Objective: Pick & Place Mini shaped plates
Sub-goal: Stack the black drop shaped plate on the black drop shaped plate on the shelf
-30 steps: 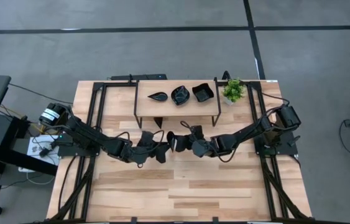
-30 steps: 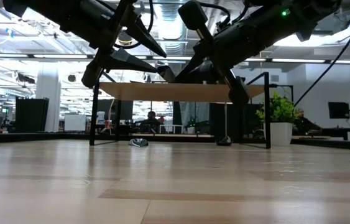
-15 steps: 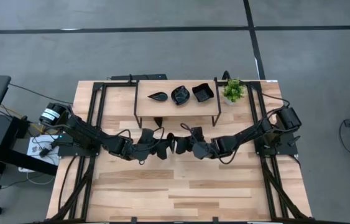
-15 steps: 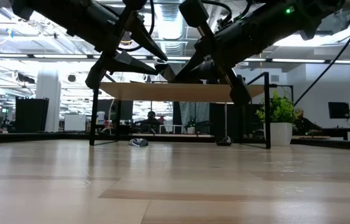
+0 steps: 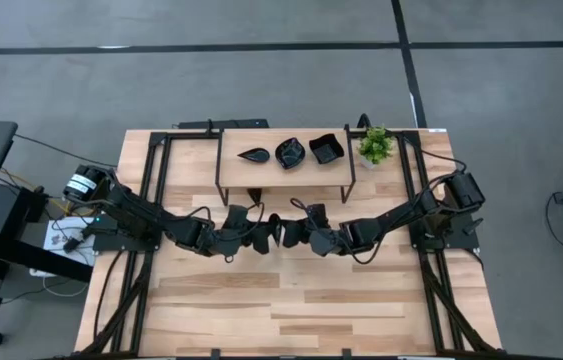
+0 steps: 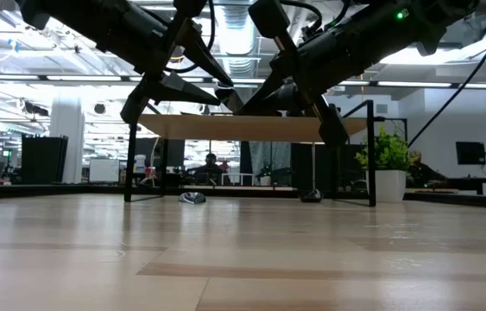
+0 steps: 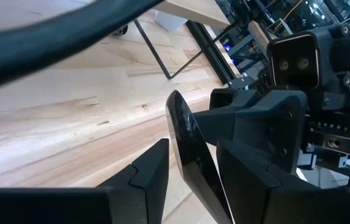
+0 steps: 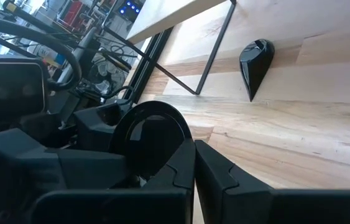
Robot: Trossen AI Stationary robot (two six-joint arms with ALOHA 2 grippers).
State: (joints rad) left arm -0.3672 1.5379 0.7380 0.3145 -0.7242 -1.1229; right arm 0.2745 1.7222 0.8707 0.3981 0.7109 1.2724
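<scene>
A round black mini plate [image 8: 151, 138] stands on edge, up off the surface, in front of the small wooden shelf [image 5: 283, 165], pinched at its rim by the right gripper [image 5: 295, 232], whose fingers are pressed together on it. The left gripper [image 5: 264, 238] meets it from the other side, its fingers partly spread around the same plate and close against its faces; whether they press it I cannot tell. On top of the shelf sit three more black plates: a teardrop one [image 5: 254, 155], a scalloped round one [image 5: 290, 153] and a square one [image 5: 326, 149]. Another teardrop plate [image 8: 255, 65] lies on the surface [image 5: 311, 300] under the shelf. A small green potted plant [image 5: 374, 146] stands just beside the shelf's right end.
</scene>
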